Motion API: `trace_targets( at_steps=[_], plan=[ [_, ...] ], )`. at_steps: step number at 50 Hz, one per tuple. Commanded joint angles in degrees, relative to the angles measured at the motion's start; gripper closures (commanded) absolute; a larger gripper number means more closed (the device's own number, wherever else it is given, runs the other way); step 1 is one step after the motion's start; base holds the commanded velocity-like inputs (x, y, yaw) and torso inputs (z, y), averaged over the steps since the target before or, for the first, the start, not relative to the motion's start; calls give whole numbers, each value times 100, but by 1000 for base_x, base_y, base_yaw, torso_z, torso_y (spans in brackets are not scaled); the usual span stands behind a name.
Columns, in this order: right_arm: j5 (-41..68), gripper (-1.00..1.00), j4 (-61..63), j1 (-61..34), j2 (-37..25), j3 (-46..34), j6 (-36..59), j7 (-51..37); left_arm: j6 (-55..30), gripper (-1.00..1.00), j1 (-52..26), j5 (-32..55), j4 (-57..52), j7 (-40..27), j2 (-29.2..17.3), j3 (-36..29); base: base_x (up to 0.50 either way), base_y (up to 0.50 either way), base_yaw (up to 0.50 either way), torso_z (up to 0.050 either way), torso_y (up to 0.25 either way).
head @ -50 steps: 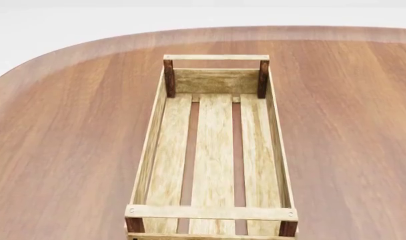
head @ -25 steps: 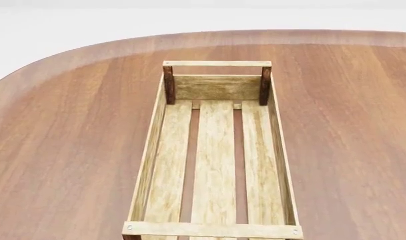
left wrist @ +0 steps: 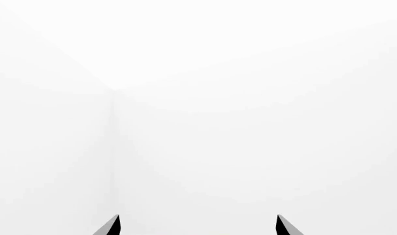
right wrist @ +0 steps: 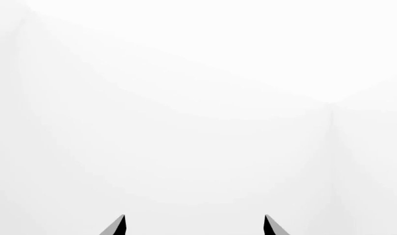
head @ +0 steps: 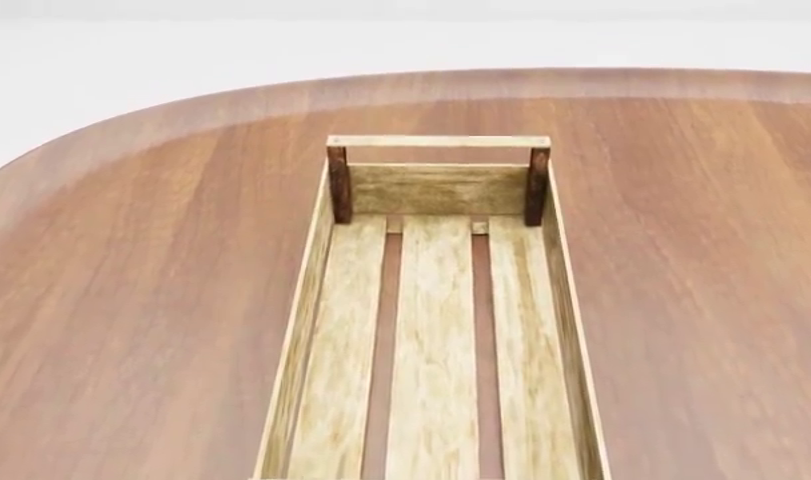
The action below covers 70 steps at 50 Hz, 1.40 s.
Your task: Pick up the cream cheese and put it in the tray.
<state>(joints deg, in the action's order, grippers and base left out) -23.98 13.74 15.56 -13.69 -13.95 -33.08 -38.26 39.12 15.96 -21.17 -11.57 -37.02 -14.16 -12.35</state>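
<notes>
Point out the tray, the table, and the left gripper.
tray (head: pixel 436 188): head view, on its far end board.
table (head: pixel 152 280): head view, on bare wood to the tray's left.
left gripper (left wrist: pixel 197 226): left wrist view, midway between its two dark fingertips, which stand apart.

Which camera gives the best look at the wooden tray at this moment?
The head view. It shows the tray lying lengthwise on the table, far end rail and slatted floor visible, near end cut off by the frame. Both wrist views show none of it: only white walls beyond the left gripper and right gripper.
</notes>
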Motion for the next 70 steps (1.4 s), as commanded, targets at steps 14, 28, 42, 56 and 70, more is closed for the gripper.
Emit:
trace_targets(
  at_steps=[14,28,42,56,70],
  plan=[
    [34,-100,32,-9,-64,-52,53,-66,-66,-100,-9,7,-40,-70,-54,-57,101,0,0,0,0],
    [112,-100,36,-28,-111,-111,102,-48,-88,-100,-18,-1,-51,-110,-86,-94,103,0,0,0,0],
    [106,-100,30,-45,-134,-145,126,-92,-111,-100,-30,-2,-49,-150,-115,-130,105,0,0,0,0],
    [73,-100,26,-61,-155,-195,167,-114,-121,-100,-51,7,-36,-198,-147,-159,109,0,0,0,1],
    [60,-100,24,-79,-182,-228,195,-154,-146,-100,-64,8,-39,-233,-174,-196,108,0,0,0,0]
  ],
)
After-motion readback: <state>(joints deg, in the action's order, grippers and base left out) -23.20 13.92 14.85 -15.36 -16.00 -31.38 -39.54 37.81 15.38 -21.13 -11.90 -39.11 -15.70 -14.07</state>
